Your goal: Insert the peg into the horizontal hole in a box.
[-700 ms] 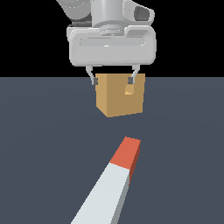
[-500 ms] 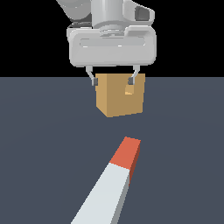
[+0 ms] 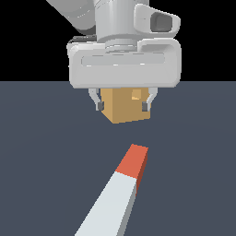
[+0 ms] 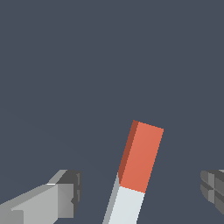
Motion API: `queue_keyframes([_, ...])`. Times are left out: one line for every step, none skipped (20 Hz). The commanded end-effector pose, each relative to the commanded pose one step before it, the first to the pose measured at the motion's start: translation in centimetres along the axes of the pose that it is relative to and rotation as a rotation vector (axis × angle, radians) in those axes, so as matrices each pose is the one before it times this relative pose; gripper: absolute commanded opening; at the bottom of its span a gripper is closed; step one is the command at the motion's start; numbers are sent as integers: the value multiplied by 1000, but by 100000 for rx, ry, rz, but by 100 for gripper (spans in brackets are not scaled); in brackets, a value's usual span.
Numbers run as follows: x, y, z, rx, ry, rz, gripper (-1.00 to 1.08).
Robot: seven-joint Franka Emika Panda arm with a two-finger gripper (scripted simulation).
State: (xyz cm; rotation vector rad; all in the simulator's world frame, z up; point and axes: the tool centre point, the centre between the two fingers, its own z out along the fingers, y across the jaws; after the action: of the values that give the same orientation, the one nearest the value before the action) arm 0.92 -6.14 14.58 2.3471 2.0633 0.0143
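The peg (image 3: 120, 193) lies flat on the dark table (image 3: 41, 152), in front of and below the gripper (image 3: 122, 105) in the exterior view, with its orange-red end turned toward the gripper and toward the box (image 3: 124, 106) behind it. Nothing touches the peg.

Compared with the pictures of a moment ago, the gripper has come forward and a little lower: earlier the box showed mostly free under the fingers, and now the fingers frame it. The peg and the box have not moved. I judge that the arm is approaching the peg and the grasp is not yet begun, so the insertion is far from done.

The gripper is wide apart and holds nothing. In the wrist view, the peg (image 4: 135, 170) sits between the two fingertips (image 4: 70, 192), with clear space on both sides, and its red end points away from the camera. The small hole (image 3: 136, 96) shows on the box face just beside one finger.
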Motion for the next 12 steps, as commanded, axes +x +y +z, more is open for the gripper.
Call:
queue_keyframes([-3066, 270, 1876, 496, -183, 7092, 100])
queue_keyframes([-1258, 155, 787, 178, -22, 2987, 100])
queue_keyframes([-1167, 144, 731, 169, -8, 2779, 100])
queue_keyframes([-1075, 133, 675, 159, 4, 2568, 100])
queue_keyframes([-982, 122, 618, 148, 10, 2352, 100])
queue_keyframes([-890, 111, 560, 135, 14, 2134, 100])
queue_keyframes([-795, 100, 501, 122, 17, 1909, 100])
queue_keyframes([-699, 88, 441, 110, 20, 1683, 100])
queue_keyframes([-601, 76, 381, 97, 24, 1453, 100])
queue_keyframes([-505, 63, 321, 85, 29, 1225, 100])
queue_keyframes([-406, 49, 260, 73, 35, 993, 100])
queue_keyframes([-307, 36, 200, 62, 40, 761, 100])
